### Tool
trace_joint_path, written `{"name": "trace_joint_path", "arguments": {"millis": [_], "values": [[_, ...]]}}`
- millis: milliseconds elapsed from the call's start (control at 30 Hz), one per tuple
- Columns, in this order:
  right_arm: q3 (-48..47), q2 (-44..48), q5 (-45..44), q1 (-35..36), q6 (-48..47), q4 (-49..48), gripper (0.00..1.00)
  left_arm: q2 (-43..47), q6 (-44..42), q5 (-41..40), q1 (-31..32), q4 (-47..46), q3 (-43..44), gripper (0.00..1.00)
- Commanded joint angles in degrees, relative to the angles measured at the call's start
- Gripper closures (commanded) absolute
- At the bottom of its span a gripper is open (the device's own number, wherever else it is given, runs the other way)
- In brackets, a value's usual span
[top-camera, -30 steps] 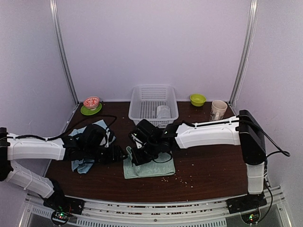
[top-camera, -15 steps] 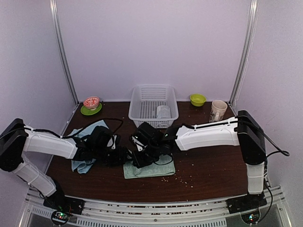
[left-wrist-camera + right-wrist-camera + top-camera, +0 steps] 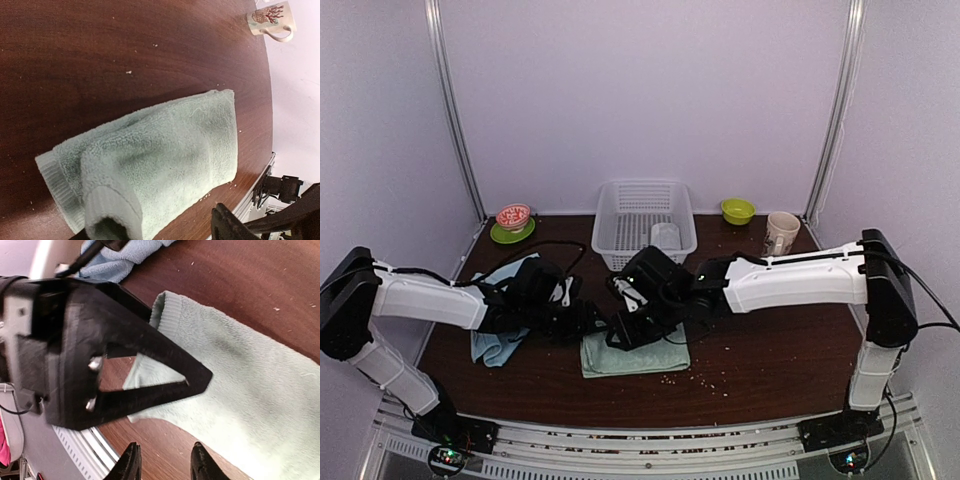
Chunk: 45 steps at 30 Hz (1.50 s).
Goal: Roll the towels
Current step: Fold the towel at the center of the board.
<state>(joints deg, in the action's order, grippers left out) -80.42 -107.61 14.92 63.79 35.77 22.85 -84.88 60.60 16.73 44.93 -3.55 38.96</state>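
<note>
The pale green towel [image 3: 645, 355] lies folded at the table's front centre; its panda patch is hidden. It also shows in the left wrist view [image 3: 165, 145], where its near hem is lifted into a curl. My left gripper [image 3: 595, 322] is at the towel's left edge and is open by that hem; one of its fingers [image 3: 165, 350] lies over the towel [image 3: 250, 370]. My right gripper [image 3: 620, 335] is open and empty [image 3: 165, 462] over bare wood by the towel's front-left corner. The light blue towel [image 3: 495, 345] lies crumpled under my left arm. The greyish-white towel [image 3: 665, 237] sits in the basket.
The white lattice basket [image 3: 620, 215] stands at the back centre. A mug [image 3: 781, 232] and a green bowl [image 3: 738, 210] are at the back right. A red bowl on a green plate [image 3: 513, 217] is at the back left. Crumbs [image 3: 705, 378] lie right of the green towel.
My left gripper has moved right to the green towel's left edge. My right gripper has shifted slightly right and its arm has swung outward. The towel has stayed in place.
</note>
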Motion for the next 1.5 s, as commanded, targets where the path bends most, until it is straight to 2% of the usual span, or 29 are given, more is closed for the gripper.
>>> {"name": "trace_joint_path", "arguments": {"millis": [0, 200, 433, 767, 900, 1167, 1233, 1300, 1467], "values": [[4.9, 4.9, -5.7, -2.4, -0.6, 1.4, 0.64, -1.7, -1.1, 1.3, -0.4, -1.4, 2.1, 0.38], [5.8, 4.2, -15.5, -5.5, -1.4, 9.4, 0.63, -1.4, -2.4, 0.9, -0.4, 0.7, 3.3, 0.40], [5.7, 0.9, -17.0, -7.3, -1.6, 11.2, 0.63, -1.2, -3.0, 1.0, -0.4, 1.5, 3.7, 0.41], [9.4, 0.4, -18.8, -9.4, -1.0, 10.5, 0.71, -1.4, -4.2, 1.9, -0.4, 2.6, 4.7, 0.46], [11.0, 0.6, -19.1, -10.4, -1.2, 10.2, 0.76, -1.7, -4.5, 2.2, -0.4, 2.8, 5.0, 0.46], [13.7, 0.9, -18.8, -11.9, -1.3, 9.0, 0.94, -3.5, -4.4, 3.2, -0.3, 2.0, 5.2, 0.47], [14.9, 1.5, -18.7, -12.3, -1.4, 8.5, 0.95, -3.7, -4.4, 3.2, -0.4, 2.1, 5.2, 0.47], [16.0, 2.2, -17.9, -12.8, -1.5, 7.8, 0.93, -4.2, -4.6, 3.1, -0.4, 2.1, 5.1, 0.47], [17.7, 7.2, -16.7, -13.0, -1.5, 6.2, 0.74, -5.8, -4.7, 3.7, -0.4, 1.9, 5.5, 0.47]]}}
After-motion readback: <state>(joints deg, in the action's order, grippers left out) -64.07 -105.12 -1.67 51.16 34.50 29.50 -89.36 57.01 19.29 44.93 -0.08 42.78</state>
